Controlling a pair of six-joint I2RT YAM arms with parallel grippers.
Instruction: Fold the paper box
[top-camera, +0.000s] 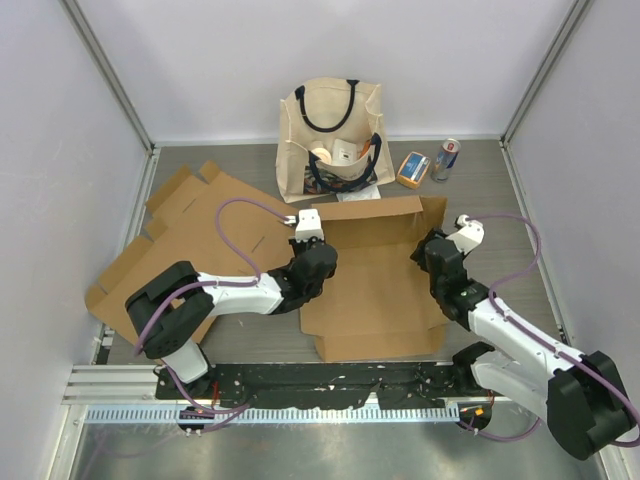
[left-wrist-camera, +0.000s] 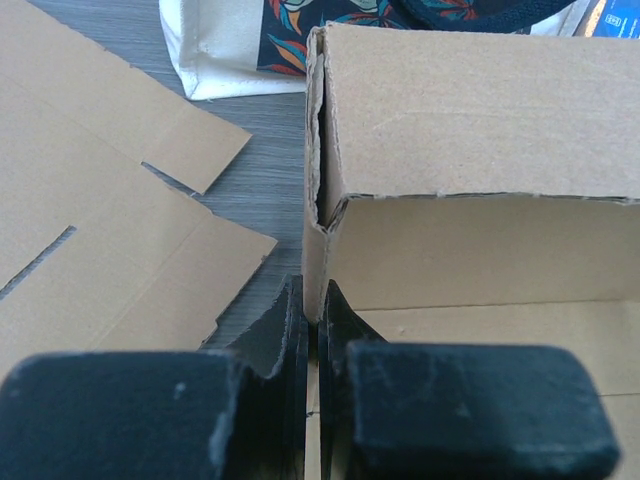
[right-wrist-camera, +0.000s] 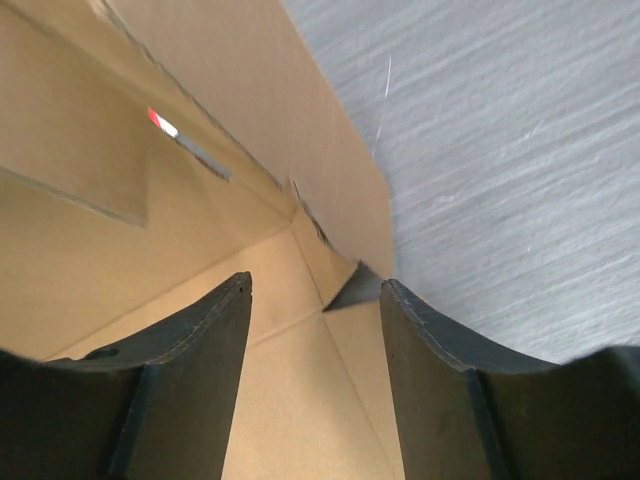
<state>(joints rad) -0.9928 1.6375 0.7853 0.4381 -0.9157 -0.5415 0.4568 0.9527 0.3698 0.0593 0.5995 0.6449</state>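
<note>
On a grey wood-grain table (top-camera: 500, 200) fenced by pale walls, two arms work a half-formed paper box (top-camera: 375, 290) that sits at centre, just in front of their bases. Its back wall stands upright while its front flap lies flat toward the near edge.

Left of it, flat cardboard sheets (top-camera: 190, 240) are spread out, one edge lying just beside the box. Behind the box, a cream tote bag (top-camera: 335, 130) stands near the rear wall.

The left gripper (left-wrist-camera: 312, 320) is clamped on the box's left side wall, the thin card squeezed between its two pads just below the rear corner. The right gripper (right-wrist-camera: 315, 300) straddles the right side wall with its fingers spread, one inside the box and one outside, neither pressing the card. A drink can (top-camera: 446, 158) and a small orange packet (top-camera: 412, 168) sit together at the back right, well apart from the work.

The risk lies at the left rear corner, where the card edge already looks ragged in the left wrist view. A hard pull or twist from the clamped pads could tear it. With nothing gripping the right wall, it may sag outward. Any shove from one side alone could slide the whole box toward the loose sheets.
</note>
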